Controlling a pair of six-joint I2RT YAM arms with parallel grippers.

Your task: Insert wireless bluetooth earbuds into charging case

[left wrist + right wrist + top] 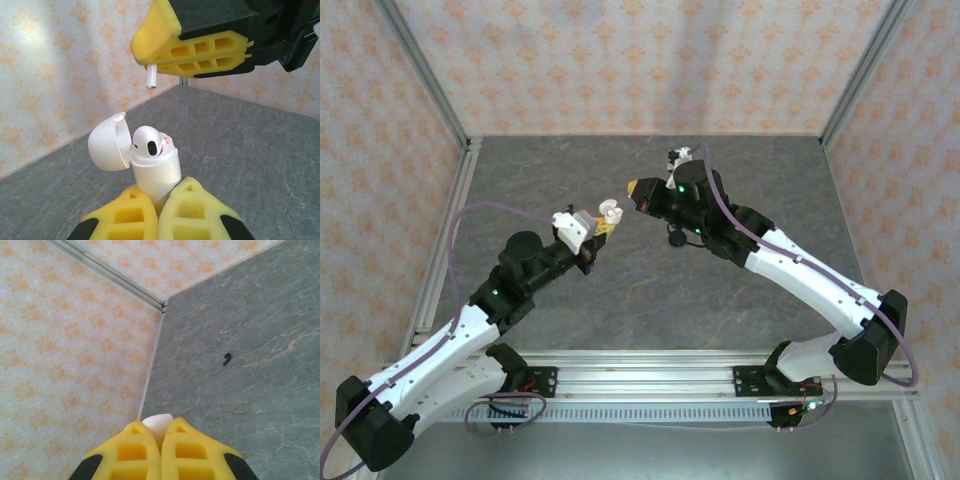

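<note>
**Status:** about half complete. One earbud [149, 143] sits in its well in the charging case [159, 172], its head showing above the rim with a small red light beside it. The neighbouring well cannot be made out from this angle.

The second earbud [150, 77] is not yet inserted — the right end effector [157, 52] is clenched on it, stem pointing down. It hangs above the case toward the lid side, clear of it.

The left end effector [160, 200] is clamped on the lower body of the case, holding it roughly upright off the bench [250, 150].

**Case condition:** glossy white, rounded, lid [106, 143] hinged open to one side.

**Remaining, in my judgement:** align the stem over the free well, lower it in, close the lid.
</note>
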